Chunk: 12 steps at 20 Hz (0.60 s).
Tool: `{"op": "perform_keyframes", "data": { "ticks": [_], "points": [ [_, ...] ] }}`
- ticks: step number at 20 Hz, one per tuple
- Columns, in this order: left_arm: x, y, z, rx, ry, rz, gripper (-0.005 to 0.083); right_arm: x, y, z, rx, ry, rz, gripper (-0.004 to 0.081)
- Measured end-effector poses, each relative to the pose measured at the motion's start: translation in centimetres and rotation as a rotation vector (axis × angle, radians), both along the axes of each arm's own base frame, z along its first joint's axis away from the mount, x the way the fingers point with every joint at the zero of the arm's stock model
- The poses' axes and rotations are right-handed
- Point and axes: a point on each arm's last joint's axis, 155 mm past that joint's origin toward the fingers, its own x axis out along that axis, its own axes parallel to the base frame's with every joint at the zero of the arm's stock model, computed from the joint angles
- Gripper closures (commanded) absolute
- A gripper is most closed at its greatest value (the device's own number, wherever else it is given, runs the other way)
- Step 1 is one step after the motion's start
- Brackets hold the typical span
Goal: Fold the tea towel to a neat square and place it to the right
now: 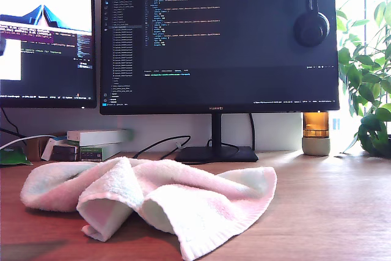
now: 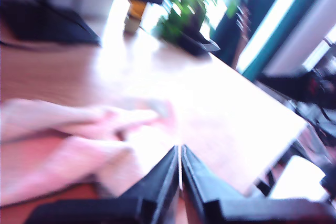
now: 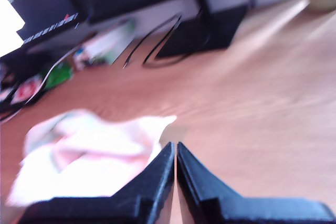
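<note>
Towel work has not begun: the tea towel (image 1: 153,203) lies bunched up on the desk (image 1: 330,206) below the monitor (image 1: 220,41), because my first gripper (image 2: 180,156) and my second gripper (image 3: 175,153) are pinched closed, holding nothing.

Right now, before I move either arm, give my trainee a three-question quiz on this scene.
1. True or false: the towel is folded into a neat square.
2. What hangs on the monitor's top corner at the exterior view's right? A) headphones B) cable C) cap
3. Fill in: both end effectors, first and second, have jaws that are ____.

Key: 1 false, it lies crumpled; 2 A, headphones; 3 shut, holding nothing.
</note>
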Motion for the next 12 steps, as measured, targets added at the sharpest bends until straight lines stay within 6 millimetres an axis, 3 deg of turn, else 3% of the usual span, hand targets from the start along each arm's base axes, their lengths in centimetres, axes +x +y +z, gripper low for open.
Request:
{"op": "perform_keyframes", "data": {
  "ticks": [6, 12],
  "points": [
    [-2.6, -4.5, -2.6, 0.111, 0.034, -0.180, 0.0793, -0.2, 1.7, -3.0, -0.019, 0.151, 0.064, 0.0783],
    [-3.8, -7.3, -6.0, 0.266, -0.009, -0.247, 0.0793, -0.1, 2.6, -3.0, -0.025, 0.173, 0.099, 0.0783]
  ]
}}
